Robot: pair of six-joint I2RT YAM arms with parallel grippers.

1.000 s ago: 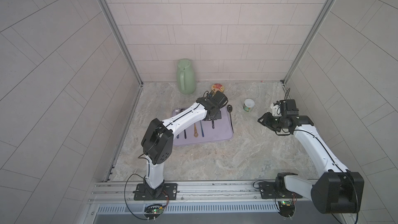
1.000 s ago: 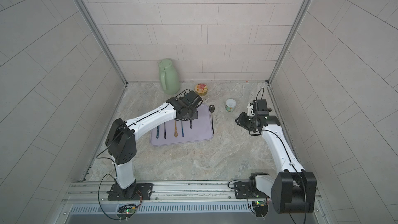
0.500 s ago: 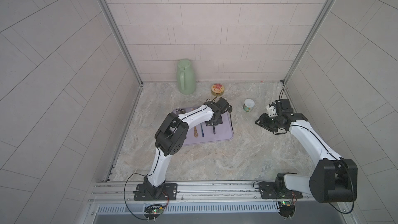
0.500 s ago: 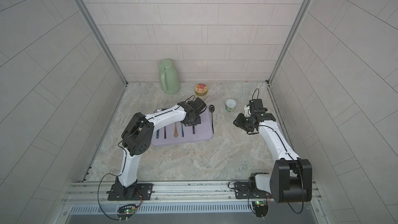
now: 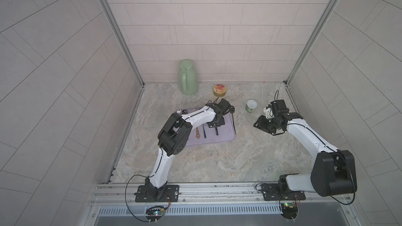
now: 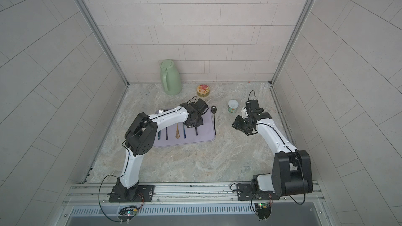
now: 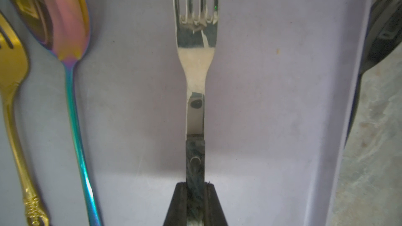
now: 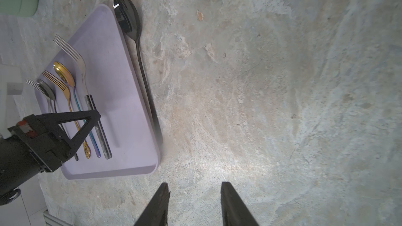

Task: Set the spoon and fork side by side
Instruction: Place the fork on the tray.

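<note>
A silver fork (image 7: 195, 66) with a dark handle is on the lavender tray (image 7: 282, 105), right of the other cutlery. My left gripper (image 7: 195, 184) is shut on its handle; both top views show that gripper (image 5: 215, 125) (image 6: 194, 123) pointing down at the tray. The black spoon (image 8: 128, 16) lies on the table along the tray's right rim, also visible in a top view (image 6: 213, 109). My right gripper (image 8: 194, 184) hovers open and empty above bare table right of the tray (image 8: 121, 105), seen too in both top views (image 5: 260, 123) (image 6: 236, 124).
An iridescent spoon (image 7: 54, 18), a gold fork (image 7: 10, 61) and more cutlery lie in a row on the tray's left part. A green jug (image 5: 187, 77), a round tin (image 5: 220, 89) and a small cup (image 5: 251, 106) stand behind.
My left arm's elbow has swung up and in toward the tray while its gripper stays at the fork. My right gripper has drifted a little left toward the tray.
</note>
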